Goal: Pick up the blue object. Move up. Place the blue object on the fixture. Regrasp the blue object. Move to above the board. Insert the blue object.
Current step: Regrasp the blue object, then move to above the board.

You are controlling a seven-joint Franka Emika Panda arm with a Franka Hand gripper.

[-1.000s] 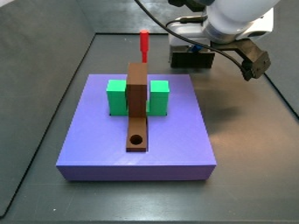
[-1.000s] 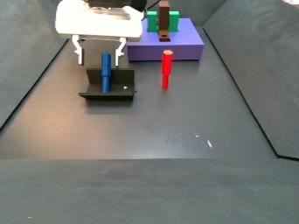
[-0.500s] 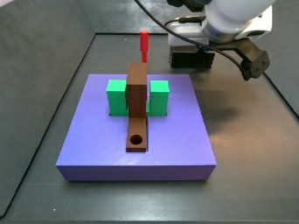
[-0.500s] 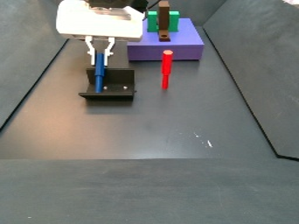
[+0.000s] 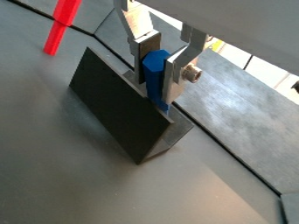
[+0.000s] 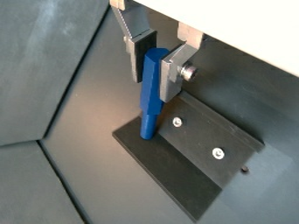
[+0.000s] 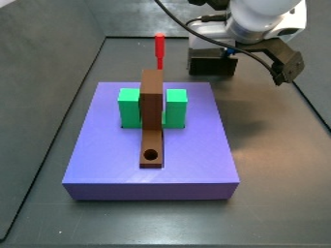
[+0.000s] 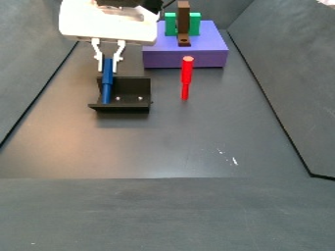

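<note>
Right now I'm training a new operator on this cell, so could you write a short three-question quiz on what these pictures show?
1. True or false: the blue object leans at a slant on the fixture, between the fingers of the pincer.
2. Where is the red peg? A) in the pincer B) standing on the floor beside the fixture C) in the brown bar's hole
3. Fill in: on the board, the brown bar runs between two ____ blocks.

Key: 1 true; 2 B; 3 green. In a side view the bar's round hole is empty.
</note>
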